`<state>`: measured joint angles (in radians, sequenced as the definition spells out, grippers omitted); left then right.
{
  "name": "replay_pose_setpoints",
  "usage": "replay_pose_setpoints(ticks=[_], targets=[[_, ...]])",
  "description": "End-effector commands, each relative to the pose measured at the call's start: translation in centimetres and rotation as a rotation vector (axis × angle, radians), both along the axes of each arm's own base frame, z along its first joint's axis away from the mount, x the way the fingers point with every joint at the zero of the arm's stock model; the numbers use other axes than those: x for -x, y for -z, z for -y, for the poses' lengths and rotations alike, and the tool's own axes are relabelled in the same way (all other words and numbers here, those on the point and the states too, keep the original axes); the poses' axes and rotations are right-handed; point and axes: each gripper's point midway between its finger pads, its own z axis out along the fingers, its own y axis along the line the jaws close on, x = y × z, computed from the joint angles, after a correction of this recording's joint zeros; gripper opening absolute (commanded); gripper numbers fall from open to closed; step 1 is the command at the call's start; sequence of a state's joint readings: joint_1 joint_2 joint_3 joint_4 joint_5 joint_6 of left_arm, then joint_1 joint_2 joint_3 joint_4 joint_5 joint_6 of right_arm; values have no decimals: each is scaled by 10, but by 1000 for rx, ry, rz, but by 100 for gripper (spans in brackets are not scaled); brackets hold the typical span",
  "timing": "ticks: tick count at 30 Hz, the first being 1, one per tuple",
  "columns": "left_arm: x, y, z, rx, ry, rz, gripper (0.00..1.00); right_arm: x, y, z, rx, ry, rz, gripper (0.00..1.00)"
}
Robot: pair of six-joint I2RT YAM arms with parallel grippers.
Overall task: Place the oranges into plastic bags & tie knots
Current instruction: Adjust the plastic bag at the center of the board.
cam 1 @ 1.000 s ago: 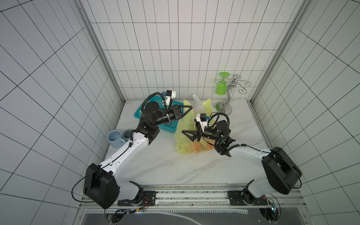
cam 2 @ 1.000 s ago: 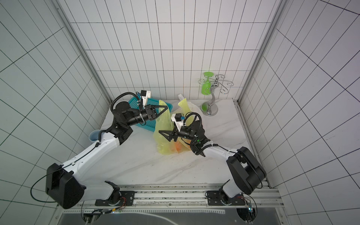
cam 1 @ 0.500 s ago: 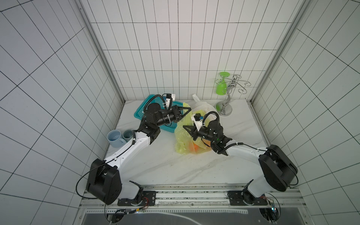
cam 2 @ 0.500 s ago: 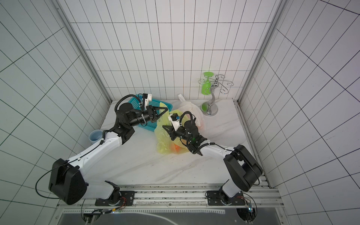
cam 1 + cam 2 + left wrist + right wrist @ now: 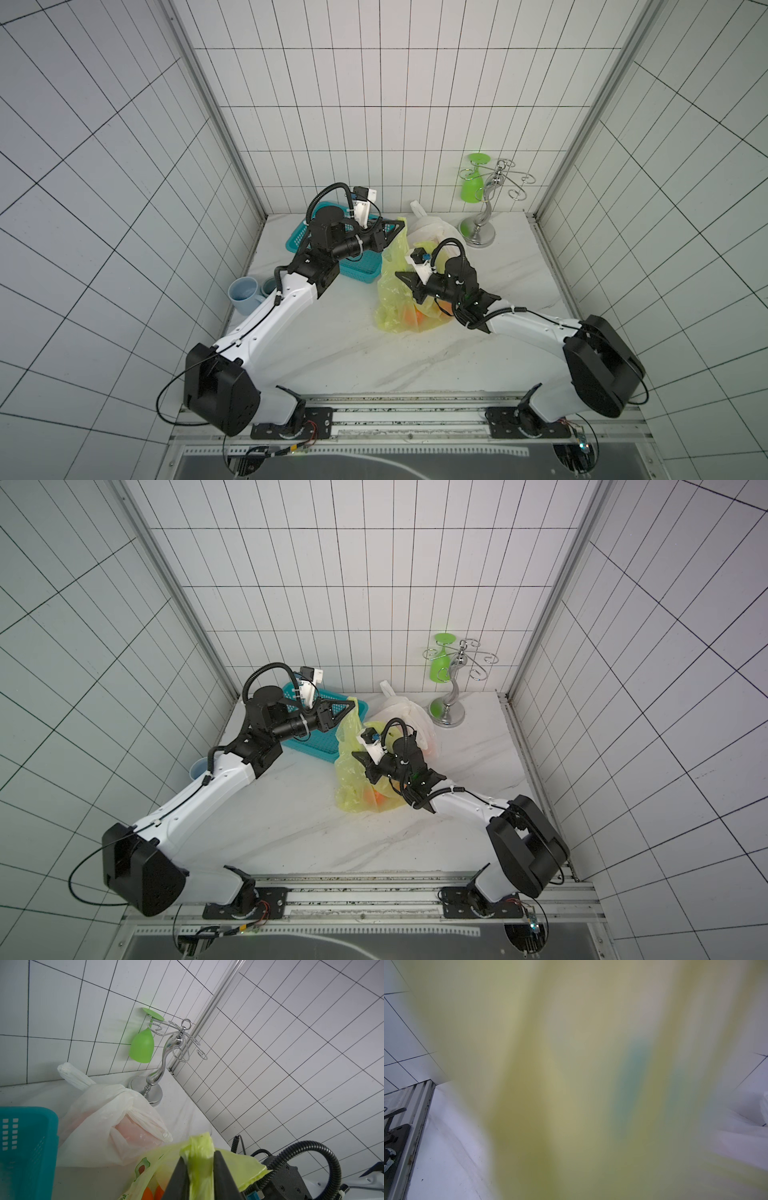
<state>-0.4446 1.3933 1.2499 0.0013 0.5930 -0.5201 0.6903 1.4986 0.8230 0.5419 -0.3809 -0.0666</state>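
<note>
The yellow-green plastic bag [image 5: 392,286] stands mid-table in both top views, with oranges [image 5: 409,320] showing through its base. My left gripper [image 5: 401,222] is shut on one bunched handle [image 5: 199,1153] and holds it up. My right gripper [image 5: 398,275] points left, shut on the bag's film lower down. That film [image 5: 571,1084] blurs most of the right wrist view and hides the fingers there. Behind it lies the white plastic bag [image 5: 432,226], bulging with pinkish-orange shapes inside. Its handles are twisted together in a knot [image 5: 112,1089], with loose ends sticking out.
A teal perforated basket [image 5: 361,270] sits at the back left under my left arm. Two pale blue cups [image 5: 245,293] stand by the left wall. A chrome glass stand [image 5: 482,224] with a hanging green glass [image 5: 471,183] is at the back right.
My right gripper was wide open in front of the yellow-green bag; it has pushed in against the film and shut. The left gripper has kept the handle raised, nearly still.
</note>
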Motion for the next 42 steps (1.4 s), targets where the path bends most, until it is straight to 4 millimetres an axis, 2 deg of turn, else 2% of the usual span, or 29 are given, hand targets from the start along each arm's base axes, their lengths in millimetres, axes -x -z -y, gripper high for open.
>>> replay_pose_setpoints(ticks=[1, 2, 4, 8, 9, 13, 17, 19, 22, 25, 29, 31, 34, 38, 40, 42], targets=[[-6, -12, 0, -68, -12, 127, 5, 4, -19, -3, 45, -35, 72, 8], [-5, -17, -2, -79, -10, 160, 0, 4, -19, 0, 75, -30, 93, 13], [-1, -23, -4, -91, 20, 213, 0, 7, -26, 9, 128, -32, 142, 21], [12, -27, -10, -72, 93, 272, 0, 14, -54, 32, 235, -37, 248, 47], [15, -27, -11, -69, 110, 283, 0, 17, -59, 37, 263, -47, 260, 50], [27, -23, -9, -80, 190, 318, 0, 39, -72, 49, 362, -126, 290, 65], [29, -19, -8, -91, 213, 328, 0, 68, -79, 59, 422, -230, 282, 78], [30, -17, -8, -98, 216, 333, 0, 72, -92, 64, 416, -218, 304, 80], [33, -14, -6, -103, 242, 343, 0, 69, -115, 72, 403, -161, 334, 82], [39, -13, -5, -107, 277, 365, 0, 75, -129, 80, 416, -180, 330, 82], [40, -11, -5, -134, 289, 384, 0, 110, -143, 91, 374, -318, 344, 82], [38, -9, -7, -141, 287, 383, 0, 121, -150, 100, 344, -356, 337, 81], [36, -8, -10, -142, 279, 377, 0, 109, -153, 123, 315, -317, 305, 80], [38, -10, -11, -141, 283, 380, 0, 65, -150, 152, 277, -238, 255, 82], [39, -11, -11, -139, 286, 380, 0, 44, -150, 156, 244, -251, 235, 84], [40, -12, -11, -136, 291, 382, 0, 29, -144, 149, 244, -297, 240, 86]])
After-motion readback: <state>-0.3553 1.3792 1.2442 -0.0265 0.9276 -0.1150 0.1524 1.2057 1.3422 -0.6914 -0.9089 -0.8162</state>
